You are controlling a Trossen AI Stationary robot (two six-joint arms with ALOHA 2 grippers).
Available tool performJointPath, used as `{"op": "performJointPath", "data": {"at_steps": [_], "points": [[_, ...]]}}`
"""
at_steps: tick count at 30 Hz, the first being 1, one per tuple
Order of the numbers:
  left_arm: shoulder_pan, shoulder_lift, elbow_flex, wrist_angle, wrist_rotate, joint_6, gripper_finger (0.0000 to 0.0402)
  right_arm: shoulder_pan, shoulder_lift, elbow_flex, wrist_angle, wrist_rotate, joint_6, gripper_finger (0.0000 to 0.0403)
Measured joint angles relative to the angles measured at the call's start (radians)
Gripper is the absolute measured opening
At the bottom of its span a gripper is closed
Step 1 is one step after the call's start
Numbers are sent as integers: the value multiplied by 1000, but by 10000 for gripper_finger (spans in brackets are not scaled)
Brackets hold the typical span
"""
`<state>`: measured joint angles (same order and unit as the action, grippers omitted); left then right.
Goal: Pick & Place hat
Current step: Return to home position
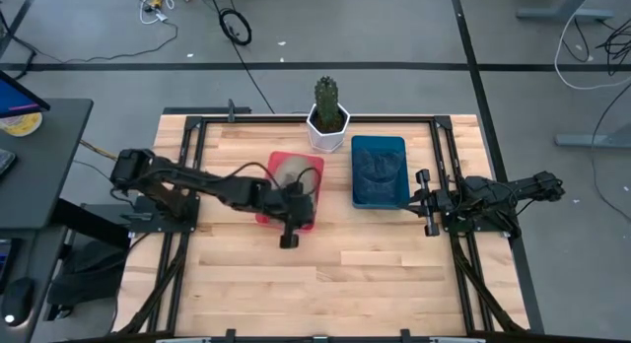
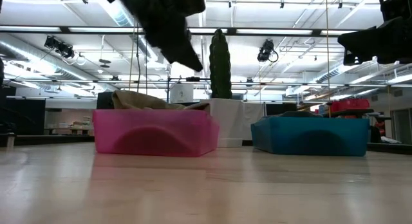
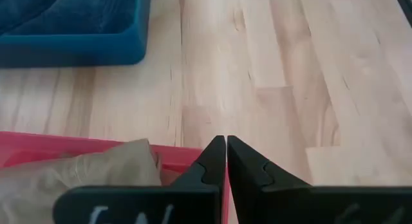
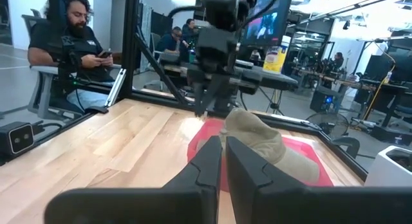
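The soft brown fabric cap (image 1: 291,171) lies inside the translucent red plastic bin (image 1: 314,162) at the centre of the high view. In the low view its crown (image 2: 138,100) stands above the bin's rim. The left hand (image 1: 301,220) hangs over the lower right corner of that bin with its two dark fingers (image 3: 248,169) pressed together on nothing. The right hand (image 1: 419,199) waits at the right edge of the pale wooden plank surface (image 1: 345,274), its fingers (image 4: 241,163) also together and empty.

The main risk, as I judge it, is in the left arm's retreat. The hand is well above the rim, but a pull back across the bin that dips too low could clip the wall and slide the light bin. It could also catch the heaped cap and drag it over the edge. A sweep toward the top of the frame could brush the tall green cactus (image 1: 327,92) in its white pot (image 1: 326,136), which stands just behind the two bins.

Counted:
- one brown cap in view
- one red bin
- one rectangular blue plastic bin (image 1: 380,139) right of the red one, holding something dark blue and crumpled that I cannot identify
- one cactus in one pot
- two arms, each with one hand
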<state>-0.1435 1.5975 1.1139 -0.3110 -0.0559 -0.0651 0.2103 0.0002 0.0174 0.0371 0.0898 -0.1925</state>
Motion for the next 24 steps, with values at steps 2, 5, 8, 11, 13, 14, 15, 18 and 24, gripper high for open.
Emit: {"op": "performJointPath", "data": {"at_steps": [2,5,8,11,13,14,15,18,24], "points": [[-17,-29,-66,82,-14,22,21,0,0,0,0,0,0,25],[-23,-88,-161,215,-10,74,21,0,0,0,0,0,0,25],[-6,-167,-248,261,-8,73,21,0,0,0,0,0,0,25],[7,-257,-314,270,-9,73,21,0,0,0,0,0,0,25],[12,-326,-352,275,4,72,21,0,0,0,0,0,0,25],[11,-357,-368,277,8,72,21,0,0,0,0,0,0,25],[11,-387,-384,283,9,75,21,0,0,0,0,0,0,25],[12,-477,-447,317,9,77,21,0,0,0,0,0,0,25],[12,-626,-596,483,9,106,21,0,0,0,0,0,0,25]]}}
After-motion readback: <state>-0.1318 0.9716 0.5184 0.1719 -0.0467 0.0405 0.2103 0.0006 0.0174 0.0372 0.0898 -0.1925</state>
